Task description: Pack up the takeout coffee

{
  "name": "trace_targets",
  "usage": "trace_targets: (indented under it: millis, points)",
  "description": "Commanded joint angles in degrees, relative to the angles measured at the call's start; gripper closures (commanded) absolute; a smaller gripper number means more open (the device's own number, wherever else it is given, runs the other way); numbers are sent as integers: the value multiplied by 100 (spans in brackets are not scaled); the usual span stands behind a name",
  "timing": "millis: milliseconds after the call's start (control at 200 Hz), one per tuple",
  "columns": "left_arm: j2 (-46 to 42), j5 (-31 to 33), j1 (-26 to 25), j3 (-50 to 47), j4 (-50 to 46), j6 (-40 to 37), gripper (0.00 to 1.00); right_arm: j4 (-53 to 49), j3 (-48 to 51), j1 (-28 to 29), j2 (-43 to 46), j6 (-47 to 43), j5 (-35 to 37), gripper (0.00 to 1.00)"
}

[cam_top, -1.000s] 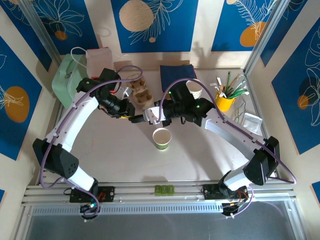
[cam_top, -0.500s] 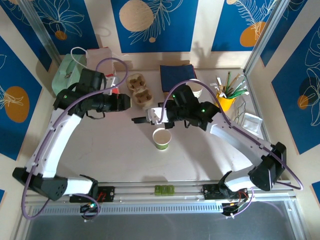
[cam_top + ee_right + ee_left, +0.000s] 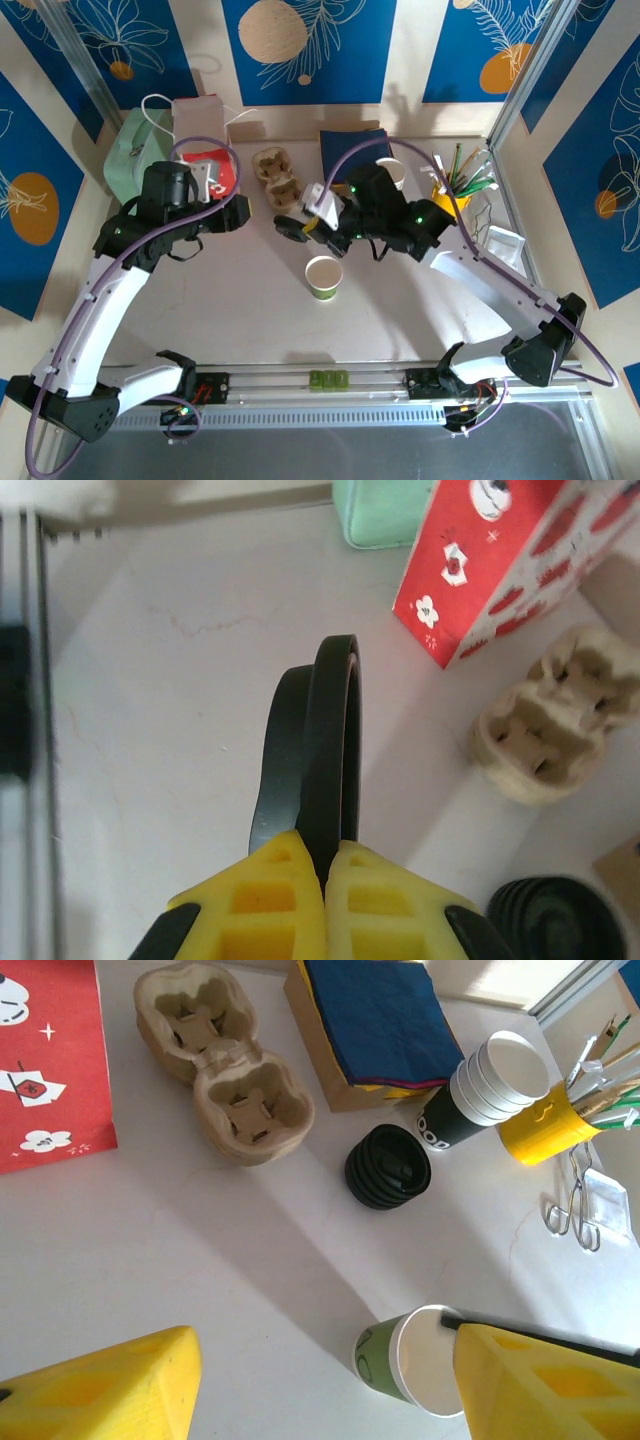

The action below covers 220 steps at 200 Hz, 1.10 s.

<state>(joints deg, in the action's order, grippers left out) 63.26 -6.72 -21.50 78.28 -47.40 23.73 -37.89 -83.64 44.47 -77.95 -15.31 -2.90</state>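
Note:
The takeout coffee is a green paper cup (image 3: 323,277) with a white rim, standing open and unlidded at mid table; the left wrist view shows it too (image 3: 378,1356). My right gripper (image 3: 310,224) hovers just behind and left of the cup, shut on the edge of a black round lid (image 3: 290,228). In the right wrist view the lid (image 3: 325,745) stands on edge between the yellow fingers (image 3: 270,900) of the right gripper (image 3: 326,852). My left gripper (image 3: 242,213) is off to the left, open and empty, its fingers (image 3: 120,1390) wide apart.
At the back lie a pulp cup carrier (image 3: 280,180), a red patterned bag (image 3: 215,170), a mint pouch (image 3: 135,160) and blue napkins (image 3: 355,150). A stack of cups (image 3: 480,1090), a lid stack (image 3: 388,1166) and a yellow stick cup (image 3: 450,205) stand right.
The left gripper opened, let go of the lid and drew back to the left. The right gripper took the lid and shifted slightly toward the back.

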Motion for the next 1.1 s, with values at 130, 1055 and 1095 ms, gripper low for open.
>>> trace_targets:
  millis: [130, 1055, 1095]
  points:
    - [12, 162, 57, -146, 261, -35, 33, -794, -580, -482, -255, 2764, -1454, 100]
    - [142, 165, 66, -322, 210, -177, 30, 1572, 3085, -2274, 1058, 6451, -3643, 100]
    - [151, 162, 67, -327, 209, -176, 30, 1746, 3218, -2306, 1070, 6530, -3673, 100]
